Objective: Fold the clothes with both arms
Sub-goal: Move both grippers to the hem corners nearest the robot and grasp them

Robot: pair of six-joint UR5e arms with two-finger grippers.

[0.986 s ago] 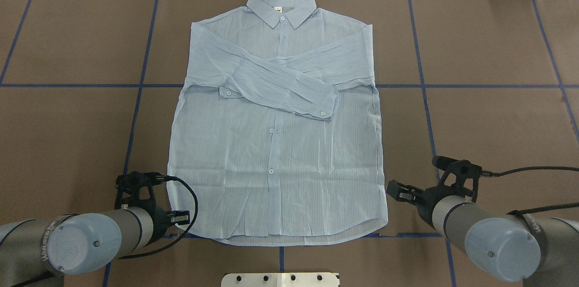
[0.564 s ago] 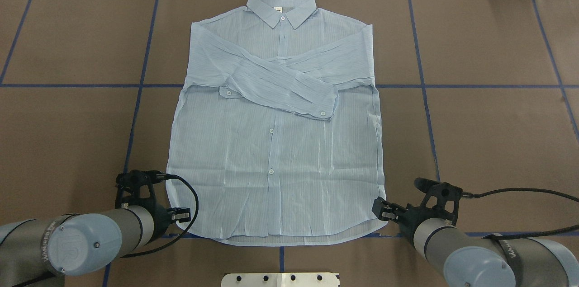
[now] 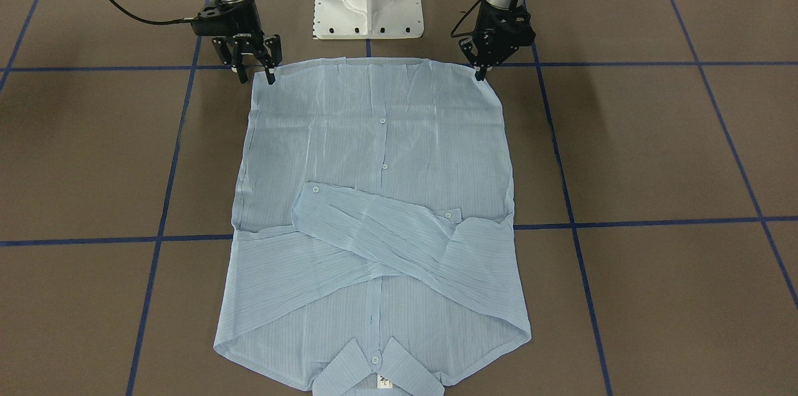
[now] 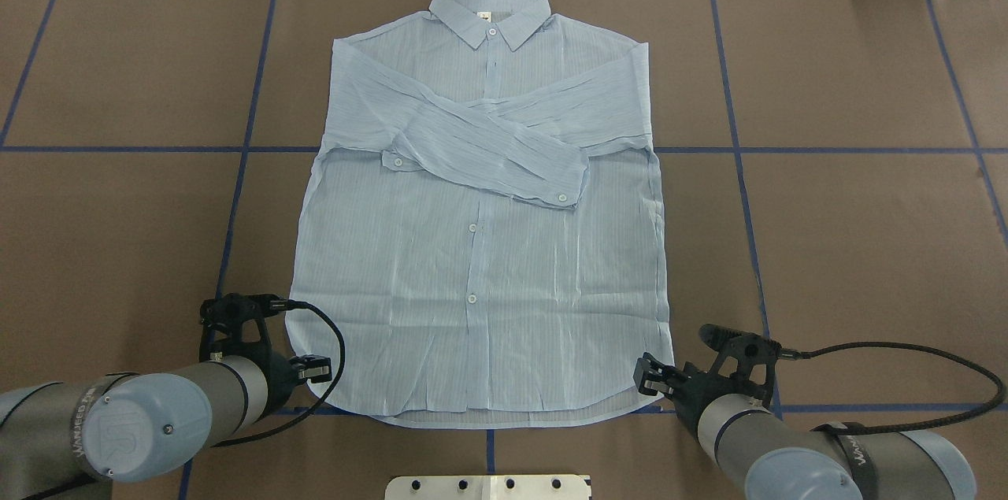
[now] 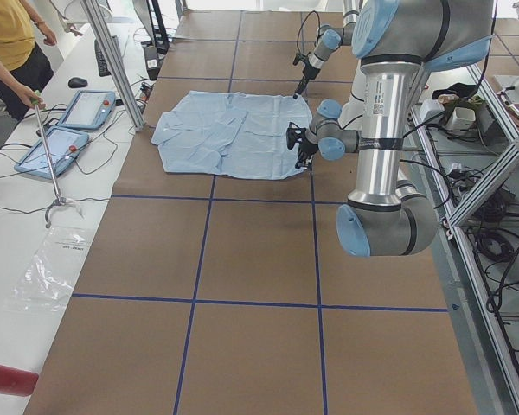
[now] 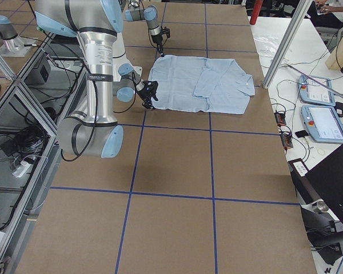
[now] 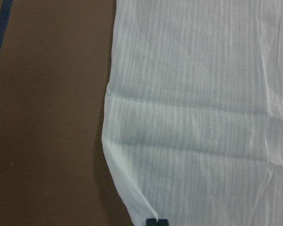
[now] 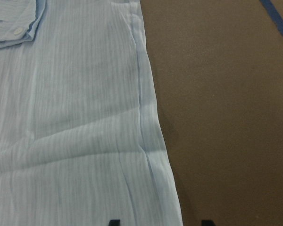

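**A:** Where is the shirt (image 4: 480, 248) lying?

**B:** It is lying flat and face up, midway between the left and right edges of the tabletop (image 4: 866, 248). Its collar (image 4: 488, 16) is pointing toward the far edge, and its hem (image 4: 488, 415) is running along the robot's edge. Both sleeves (image 4: 488, 142) are lying crossed over the chest.

**A:** And the grippers?

**B:** Each is sitting at one hem corner. The left gripper (image 3: 480, 75) is pointing down at the corner nearer the tabletop's left edge. The right gripper (image 3: 257, 75) is doing the same at the corner nearer the right edge.

**A:** Are they gripping anything?

**B:** The left one's fingers are pressing together on the cloth of its corner. The right one's fingers are standing wide apart and holding nothing, with the shirt's side edge passing between them.

**A:** Which view is telling you that?

**B:** Mostly the wrist cameras. The right wrist view is showing two separate fingertips (image 8: 114, 223) at its bottom border, one over cloth and one over bare tabletop. The left wrist view is showing a single dark tip (image 7: 156, 222) right at the cloth's edge, with a crease running up to it. The front-facing view is also showing the gap in the right gripper plainly. The overhead view is showing the grippers only from behind, so their tips are unclear, and the side views are making them too small to judge.
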